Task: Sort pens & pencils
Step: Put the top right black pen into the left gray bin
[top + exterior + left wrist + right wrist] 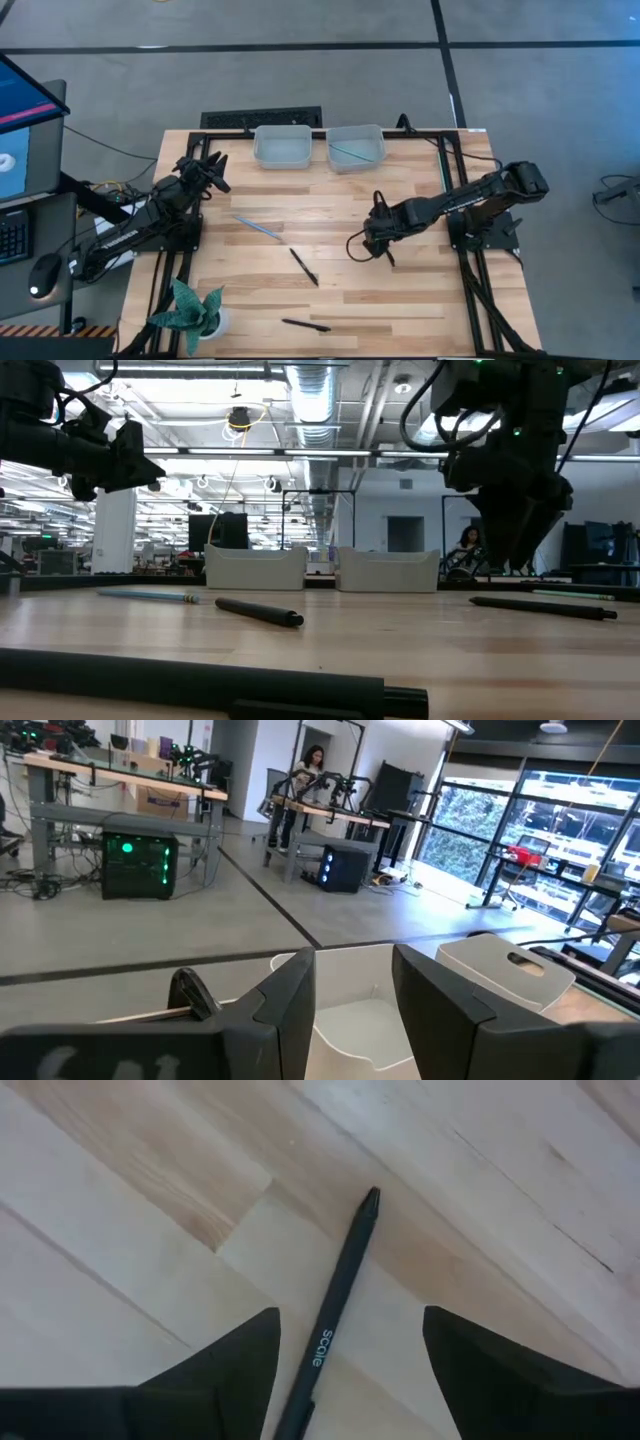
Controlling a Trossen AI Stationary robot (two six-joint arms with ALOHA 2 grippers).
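right fingers astride black pen, apart

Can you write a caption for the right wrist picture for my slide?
Open right pincer hovers over a black pen lying on the wooden table.

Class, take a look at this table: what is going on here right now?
A two-armed robot is sorting pens and pencils. The right gripper is open, straddling a black pen lying on the table. One teal stick already lies in the right bin; the left bin looks empty. Another teal stick and two more black ones remain. The left gripper waits aside.
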